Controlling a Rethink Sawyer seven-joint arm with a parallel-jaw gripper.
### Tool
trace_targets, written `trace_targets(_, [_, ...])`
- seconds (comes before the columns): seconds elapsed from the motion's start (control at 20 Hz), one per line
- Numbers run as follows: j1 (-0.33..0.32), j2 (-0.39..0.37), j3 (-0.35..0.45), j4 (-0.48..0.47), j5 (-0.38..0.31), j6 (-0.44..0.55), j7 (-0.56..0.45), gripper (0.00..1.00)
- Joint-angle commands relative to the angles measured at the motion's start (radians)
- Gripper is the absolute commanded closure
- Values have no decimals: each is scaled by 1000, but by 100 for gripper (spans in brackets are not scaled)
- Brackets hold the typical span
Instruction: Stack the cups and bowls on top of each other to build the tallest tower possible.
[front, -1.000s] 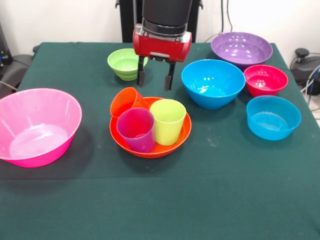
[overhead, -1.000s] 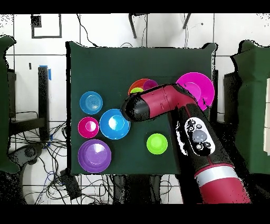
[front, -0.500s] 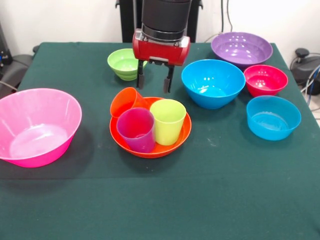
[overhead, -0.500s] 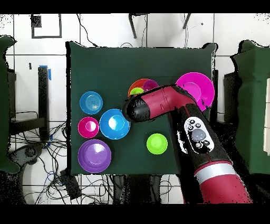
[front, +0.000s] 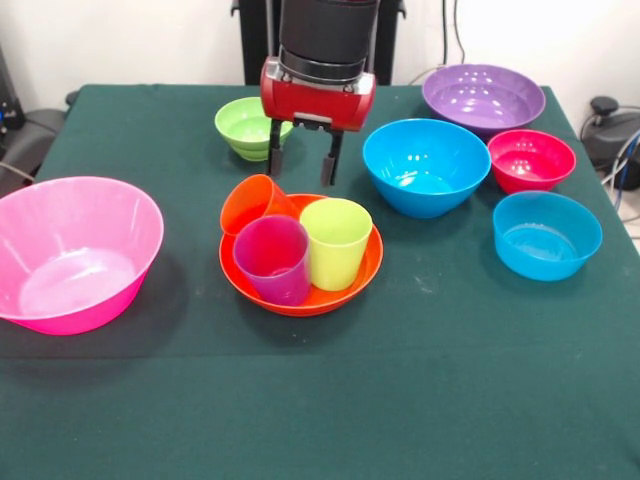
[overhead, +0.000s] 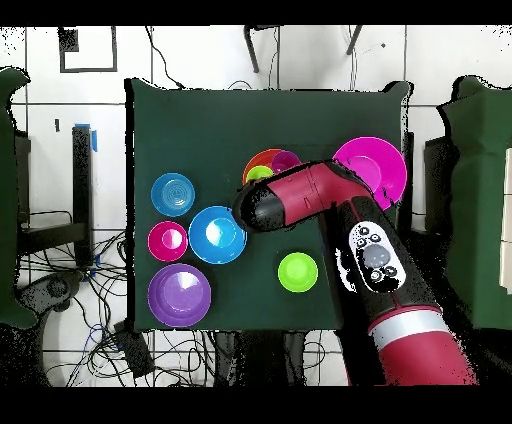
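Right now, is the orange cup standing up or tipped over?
Tipped over. The orange cup leans sideways in the orange bowl, mouth facing outward.

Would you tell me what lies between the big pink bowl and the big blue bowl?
In the front view, the orange bowl holding three cups.

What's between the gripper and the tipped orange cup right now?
Nothing visible. The open gripper hangs empty just behind and above the orange cup, which leans in the orange bowl beside the purple cup and lime green cup; only air lies between them.
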Motion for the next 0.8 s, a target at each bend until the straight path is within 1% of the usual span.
trace_targets(0.05, [-29,-27,36,-21,-28,121,-310,0])
trace_targets(0.25, [-45,-55,63,-32,11,179,-354,0])
trace_targets(0.35, [-44,-55,64,-40,5,185,-349,0])
trace_targets(0.6, [-51,-40,66,-45,-17,162,-334,0])
trace_targets(0.8, [-49,15,72,-57,-29,118,-308,0])
